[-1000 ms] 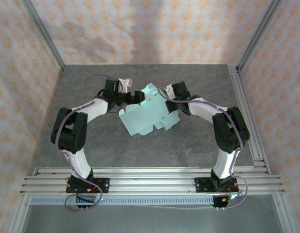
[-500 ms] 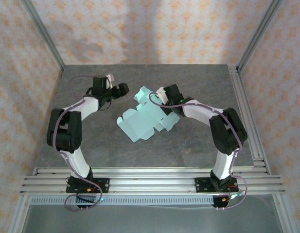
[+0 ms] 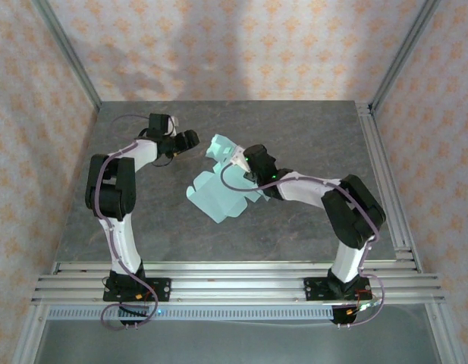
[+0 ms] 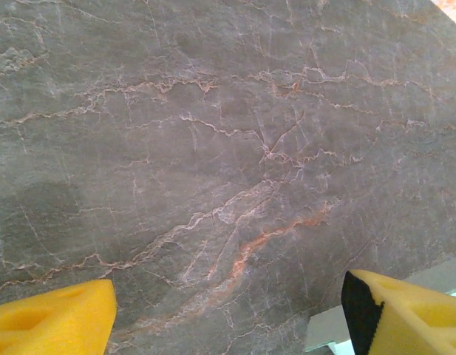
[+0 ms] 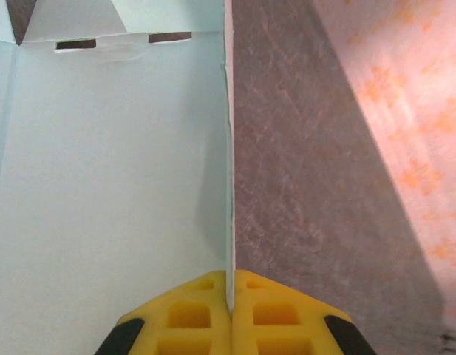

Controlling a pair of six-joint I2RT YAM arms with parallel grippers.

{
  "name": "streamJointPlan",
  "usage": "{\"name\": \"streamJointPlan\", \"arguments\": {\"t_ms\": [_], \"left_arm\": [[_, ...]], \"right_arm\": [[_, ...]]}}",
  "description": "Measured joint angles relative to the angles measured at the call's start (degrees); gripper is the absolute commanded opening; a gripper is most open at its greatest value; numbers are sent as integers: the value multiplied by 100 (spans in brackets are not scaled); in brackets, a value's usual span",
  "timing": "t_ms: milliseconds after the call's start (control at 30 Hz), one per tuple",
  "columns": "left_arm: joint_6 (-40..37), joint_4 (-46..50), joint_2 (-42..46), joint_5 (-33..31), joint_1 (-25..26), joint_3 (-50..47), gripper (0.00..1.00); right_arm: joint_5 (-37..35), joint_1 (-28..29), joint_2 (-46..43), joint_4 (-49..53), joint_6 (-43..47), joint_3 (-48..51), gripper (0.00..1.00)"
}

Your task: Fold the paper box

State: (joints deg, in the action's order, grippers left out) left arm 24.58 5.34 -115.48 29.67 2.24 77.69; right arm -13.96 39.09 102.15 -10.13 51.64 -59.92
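Top: box (image 3: 218,193) lies part-folded mid on the desk (image 3: 309,227). The right gripper (image 3: 242,161) is on its raised far flap; the left gripper (image 3: 190,139) is apart.
Left wrist: pads spread, bare desk between.
Right wrist: pads pinch a panel edge.
Suggest: keep a firm pinch and brace the base with the left before folding.

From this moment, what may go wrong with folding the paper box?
The right gripper pinches the paper box by one thin edge alone, so the card may slip out or tear if pulled. The left gripper is open over bare table, apart from the card, so the unsupported sheet may bend off its creases.
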Motion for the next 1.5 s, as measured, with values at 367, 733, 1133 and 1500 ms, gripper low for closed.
{"name": "streamJointPlan", "arguments": {"t_ms": [367, 733, 1133, 1500], "left_arm": [[-199, 179, -179, -33, -92, 229, 83], [-951, 474, -640, 579, -101, 837, 82], [-1416, 120, -365, 1259, 170, 116, 81], [-1373, -313, -203, 1303, 179, -238, 81]], "right_arm": [[-1060, 651, 0, -1902, 1606, 647, 0], [-1073, 662, 0, -2048, 1766, 658, 0], [-1012, 651, 35, -1932, 1773, 527, 0], [-1075, 649, 590, -2446, 2341, 518, 0]]}}
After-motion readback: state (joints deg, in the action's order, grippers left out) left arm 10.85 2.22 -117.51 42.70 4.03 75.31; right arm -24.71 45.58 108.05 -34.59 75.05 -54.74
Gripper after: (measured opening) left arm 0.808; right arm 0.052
